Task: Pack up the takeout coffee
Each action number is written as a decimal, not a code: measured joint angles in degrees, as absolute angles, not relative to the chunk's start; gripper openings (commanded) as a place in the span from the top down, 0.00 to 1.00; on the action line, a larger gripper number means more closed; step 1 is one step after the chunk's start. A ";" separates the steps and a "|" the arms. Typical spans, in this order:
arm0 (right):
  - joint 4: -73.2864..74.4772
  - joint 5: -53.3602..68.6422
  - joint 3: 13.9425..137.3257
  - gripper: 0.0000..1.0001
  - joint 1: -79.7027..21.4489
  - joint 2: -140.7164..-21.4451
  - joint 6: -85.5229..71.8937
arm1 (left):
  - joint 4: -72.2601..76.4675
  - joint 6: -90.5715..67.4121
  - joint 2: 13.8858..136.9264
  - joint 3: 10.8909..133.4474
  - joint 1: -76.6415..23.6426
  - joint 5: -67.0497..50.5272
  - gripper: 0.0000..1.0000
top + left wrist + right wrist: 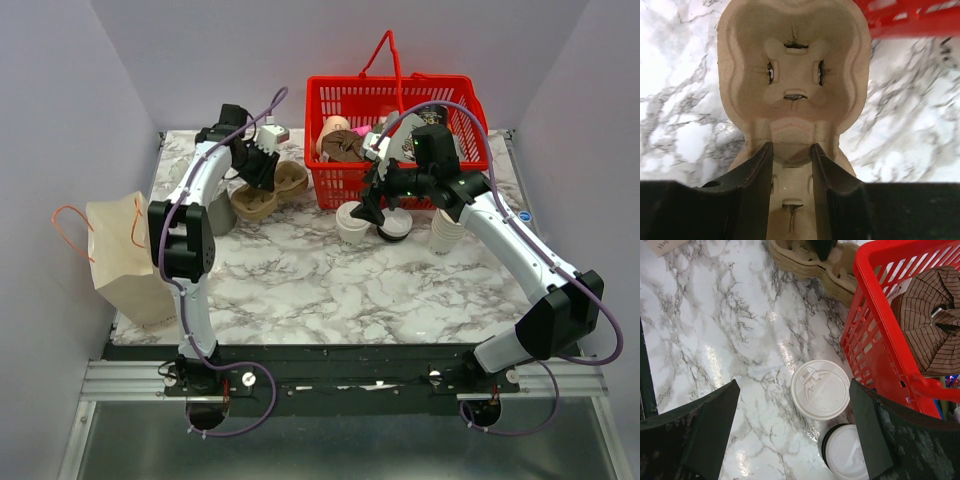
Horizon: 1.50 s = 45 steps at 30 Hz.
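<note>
Clamping cup carrier (795, 90), left end effector (791, 152), right end effector (794, 390) spread over takeout coffee (821, 390)

A red basket (340, 190) stands at the back of the marble bench (300, 290). The left tool (264, 174) is down on a tan cup carrier (250, 206) beside the basket. The right tool (380, 208) hovers just over the takeout coffee (352, 224). A brown paper bag (125, 260) stands at the bench's left edge.

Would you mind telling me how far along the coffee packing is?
Nothing is packed yet: the lidded coffee cup stands on the table. In hand: left gripper pinches the pulp cup carrier, open right gripper hovers over the cup. Remaining: cup into the paper bag.
</note>
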<state>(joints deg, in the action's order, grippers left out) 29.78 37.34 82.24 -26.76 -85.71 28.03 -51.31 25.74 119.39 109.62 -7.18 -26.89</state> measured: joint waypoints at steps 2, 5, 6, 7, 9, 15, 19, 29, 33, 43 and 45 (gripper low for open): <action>29.76 37.32 82.24 0.00 -26.76 -85.71 28.03 | -50.70 22.85 119.59 109.78 -6.04 -28.75 1.00; 29.76 37.32 82.24 0.00 -26.79 -85.71 28.03 | -49.01 19.84 119.57 109.78 -4.45 -30.83 1.00; 29.76 37.32 82.24 0.00 -26.76 -85.71 28.03 | -48.71 19.55 119.57 109.84 -4.14 -30.74 1.00; 29.76 37.32 82.24 0.00 -26.76 -85.71 28.03 | -48.73 19.68 119.57 109.93 -4.16 -30.06 1.00; 29.76 37.32 82.24 0.00 -26.76 -85.71 28.03 | -48.71 21.30 119.35 109.93 -5.15 -27.38 1.00; 29.74 37.32 82.21 0.00 -26.79 -85.71 28.03 | -48.58 19.88 118.13 112.51 -7.16 -26.44 1.00; 29.71 37.32 82.21 0.00 -26.76 -85.69 28.03 | -48.73 16.58 118.34 116.20 -5.56 -28.10 1.00; 29.67 37.01 81.06 0.00 -26.76 -84.09 28.03 | -49.23 13.74 114.15 112.12 -5.89 -27.66 1.00; 29.65 36.69 81.03 0.00 -26.76 -82.85 28.01 | -51.20 14.66 104.16 103.18 -6.09 -27.94 1.00; 29.54 36.73 80.90 0.00 -26.76 -81.76 26.81 | -53.43 17.54 82.96 74.56 -6.11 -28.03 1.00; 29.52 36.73 80.90 0.00 -26.76 -81.78 26.55 | -52.86 15.90 80.64 68.01 -6.11 -27.11 1.00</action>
<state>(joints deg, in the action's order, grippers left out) 29.52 36.73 80.90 -26.76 -81.78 26.55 -52.86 15.90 80.64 68.01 -6.11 -27.11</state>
